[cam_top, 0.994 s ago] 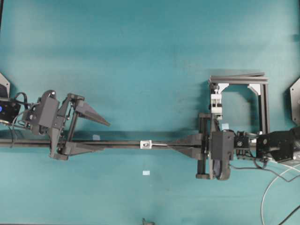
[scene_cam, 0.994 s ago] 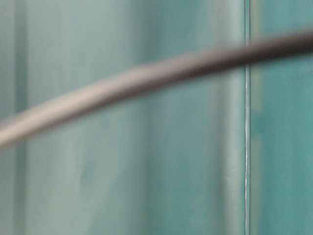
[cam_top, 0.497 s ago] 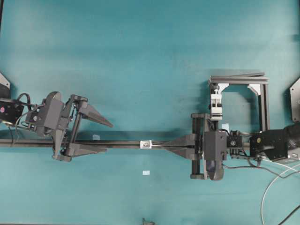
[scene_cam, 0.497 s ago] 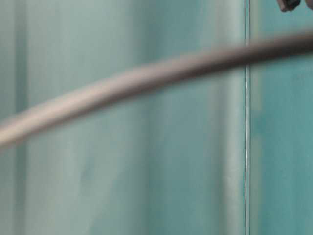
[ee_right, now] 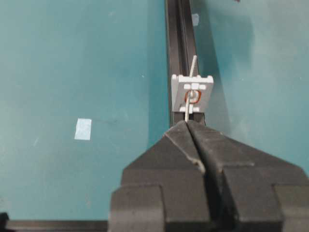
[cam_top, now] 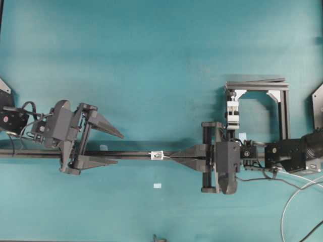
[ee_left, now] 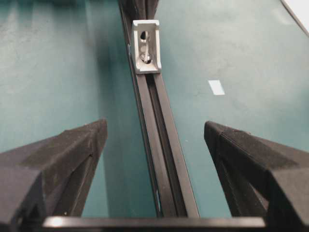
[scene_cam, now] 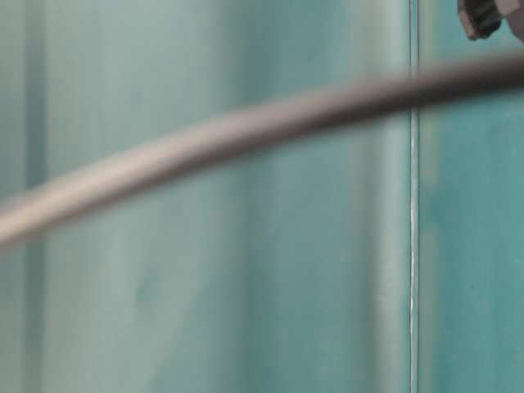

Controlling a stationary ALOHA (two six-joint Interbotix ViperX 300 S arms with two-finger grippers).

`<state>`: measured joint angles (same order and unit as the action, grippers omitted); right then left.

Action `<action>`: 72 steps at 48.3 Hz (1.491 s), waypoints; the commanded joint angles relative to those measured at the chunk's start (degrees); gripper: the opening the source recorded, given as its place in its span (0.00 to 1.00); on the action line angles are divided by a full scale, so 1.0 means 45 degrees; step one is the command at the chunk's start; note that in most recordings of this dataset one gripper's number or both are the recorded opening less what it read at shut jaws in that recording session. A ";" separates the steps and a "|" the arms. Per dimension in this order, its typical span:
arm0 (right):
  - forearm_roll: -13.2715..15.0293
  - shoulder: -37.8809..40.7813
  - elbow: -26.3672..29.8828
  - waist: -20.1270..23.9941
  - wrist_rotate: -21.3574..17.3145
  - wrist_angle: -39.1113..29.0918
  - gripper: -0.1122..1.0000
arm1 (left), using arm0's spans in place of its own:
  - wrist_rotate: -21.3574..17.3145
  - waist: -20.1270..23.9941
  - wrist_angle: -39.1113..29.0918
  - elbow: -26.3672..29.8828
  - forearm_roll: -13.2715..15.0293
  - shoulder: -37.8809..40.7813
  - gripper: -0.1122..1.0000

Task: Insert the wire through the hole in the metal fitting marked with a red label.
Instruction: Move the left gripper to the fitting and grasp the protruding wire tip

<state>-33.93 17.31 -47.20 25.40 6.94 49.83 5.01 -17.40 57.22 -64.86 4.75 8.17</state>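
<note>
The metal fitting [cam_top: 158,155] is a small silvery bracket standing on a long black rail [cam_top: 131,153]. In the right wrist view the fitting [ee_right: 193,93] shows a red ring round its hole [ee_right: 193,97]. My right gripper [ee_right: 187,123] is shut on the thin pale wire [ee_right: 187,112] just short of the fitting. The wire passes into the hole and its tip [ee_right: 194,62] sticks out on the far side. My left gripper [ee_left: 154,133] stands open astride the rail [ee_left: 161,145], with the fitting [ee_left: 146,46] ahead of it and apart. Seen from overhead, the left gripper [cam_top: 120,148] is left of the fitting and the right gripper [cam_top: 175,155] is right of it.
A black frame [cam_top: 283,108] with a white clamp block [cam_top: 231,112] stands at the back right. Small pale tape patches [cam_top: 157,186] lie on the teal table. Cables [cam_top: 290,201] trail at the lower right. The table-level view shows a blurred cable [scene_cam: 246,131] and a small dark object at the top right corner.
My right gripper has moved left along the rail toward the fitting, carrying the wire further into the hole. My left gripper has shifted slightly right, still open.
</note>
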 commanded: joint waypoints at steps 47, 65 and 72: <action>0.0723 -0.0078 0.0684 -0.0312 0.0000 -0.0332 0.09 | 0.0059 0.0176 -0.0234 0.1621 -0.0020 0.1016 0.82; 0.0723 -0.0156 0.0723 -0.0332 0.0098 -0.0332 0.09 | 0.0059 0.0195 -0.0234 0.1641 0.0000 0.1016 0.82; 0.0723 -0.0234 0.0664 -0.0312 0.0117 -0.0332 0.09 | 0.0059 0.0234 -0.0234 0.1660 0.0000 0.1016 0.82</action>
<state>-31.20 18.28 -45.35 23.82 7.47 47.90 5.19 -16.61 55.90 -58.10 4.75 13.45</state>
